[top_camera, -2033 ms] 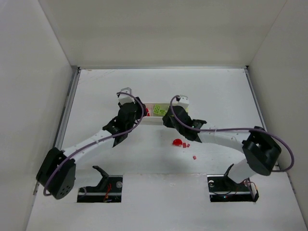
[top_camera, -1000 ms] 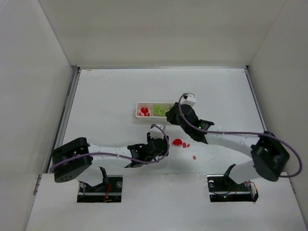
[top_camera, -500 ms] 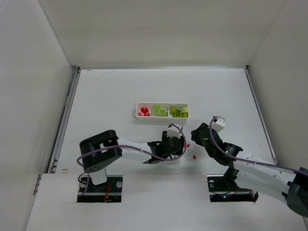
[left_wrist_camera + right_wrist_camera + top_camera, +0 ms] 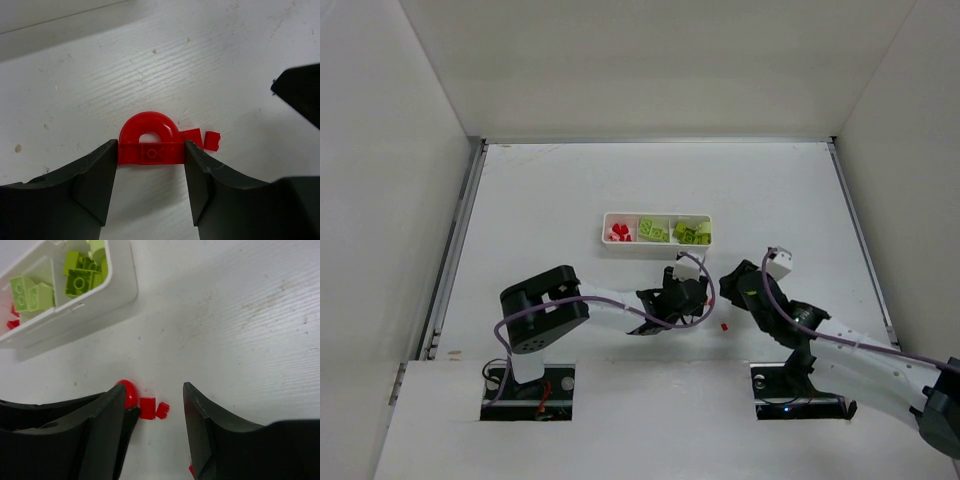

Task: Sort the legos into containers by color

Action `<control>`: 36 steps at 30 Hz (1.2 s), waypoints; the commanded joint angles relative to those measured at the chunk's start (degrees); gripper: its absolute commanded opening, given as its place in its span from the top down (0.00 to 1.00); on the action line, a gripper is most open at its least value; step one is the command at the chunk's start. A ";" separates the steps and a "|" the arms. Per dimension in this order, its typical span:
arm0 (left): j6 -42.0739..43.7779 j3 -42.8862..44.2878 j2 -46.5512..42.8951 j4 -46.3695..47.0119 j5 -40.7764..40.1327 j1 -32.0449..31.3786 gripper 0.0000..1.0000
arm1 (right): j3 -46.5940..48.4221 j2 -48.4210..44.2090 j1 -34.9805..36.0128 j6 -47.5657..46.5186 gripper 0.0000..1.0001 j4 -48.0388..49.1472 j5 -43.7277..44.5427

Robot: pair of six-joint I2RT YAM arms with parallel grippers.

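A red arch-shaped lego (image 4: 150, 142) lies on the table, and my left gripper (image 4: 151, 146) is shut on it, a finger pressed against each flat end. Two tiny red legos (image 4: 202, 139) lie just to its right. My right gripper (image 4: 154, 390) hangs open above those two tiny red legos (image 4: 154, 408), touching nothing. In the top view both grippers, left (image 4: 692, 297) and right (image 4: 732, 285), meet just below the white three-compartment tray (image 4: 657, 246). The tray's left cell holds red legos (image 4: 619, 232), and lime-green legos (image 4: 653, 230) fill the middle and right cells.
Another tiny red lego (image 4: 724, 326) lies alone on the table below the grippers. A black part of the right gripper (image 4: 300, 95) shows close by in the left wrist view. White walls enclose the table on three sides.
The right arm pulled back from the tray toward the near right and its jaws opened. The left arm swung from the tray over to the red arch piece and closed around it.
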 commanded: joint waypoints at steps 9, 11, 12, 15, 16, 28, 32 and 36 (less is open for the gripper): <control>0.32 -0.54 0.46 -1.74 -2.31 2.34 0.67 | 2.68 10.85 4.80 2.96 0.45 -1.11 -1.46; 0.32 -2.20 -2.17 -1.92 -2.66 2.95 0.69 | 3.82 12.78 6.03 2.53 0.45 -1.11 -1.46; 0.14 -3.17 -3.93 -1.92 -2.84 3.39 0.69 | 4.52 13.92 6.73 2.09 0.45 -1.20 -1.29; -0.03 -6.07 -10.34 -2.18 -2.75 4.71 0.70 | 6.37 17.35 8.32 1.65 0.44 -1.55 -0.93; -0.03 -6.86 -12.80 -2.70 -2.75 5.24 0.70 | 6.73 18.23 8.50 1.48 0.44 -1.12 -0.93; 1.64 -10.57 -30.50 -4.82 -0.30 22.44 0.69 | 10.51 25.70 9.64 0.07 0.45 -0.59 -0.05; 1.81 -9.07 -26.55 -2.45 3.39 28.34 0.68 | 12.26 29.56 9.64 -0.46 0.45 -0.93 0.21; 2.25 -6.35 -22.41 -1.92 5.33 31.34 0.68 | 13.84 31.86 10.60 -0.11 0.46 -1.99 1.26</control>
